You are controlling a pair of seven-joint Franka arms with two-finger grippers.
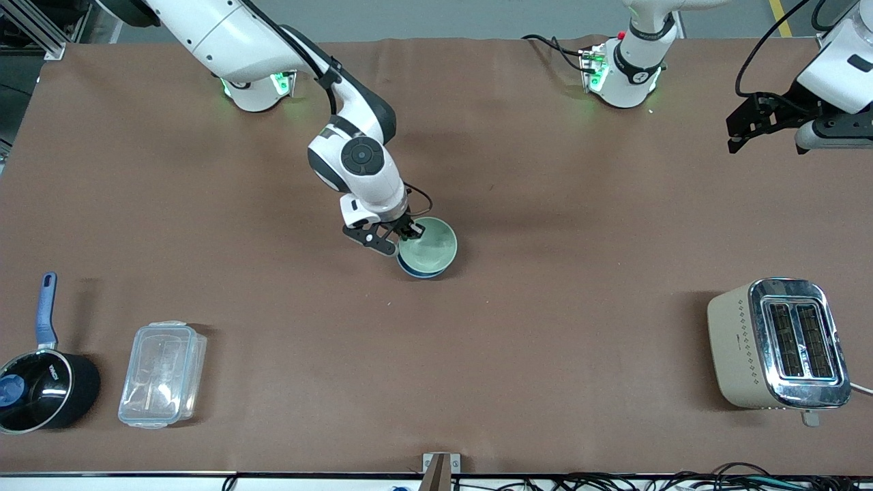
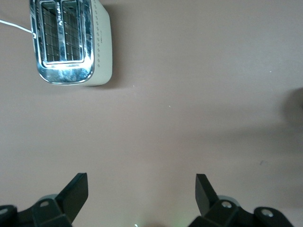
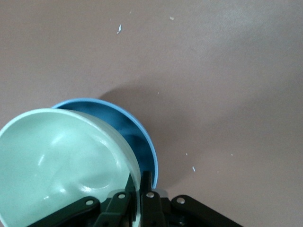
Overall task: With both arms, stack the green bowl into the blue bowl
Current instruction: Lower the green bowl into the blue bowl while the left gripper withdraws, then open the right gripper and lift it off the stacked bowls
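At mid-table, our right gripper (image 1: 407,232) pinches the green bowl (image 1: 430,244) by its rim, tilted over the blue bowl (image 3: 137,137); we should level and centre it before release, while our left gripper (image 2: 142,194) waits wide open.
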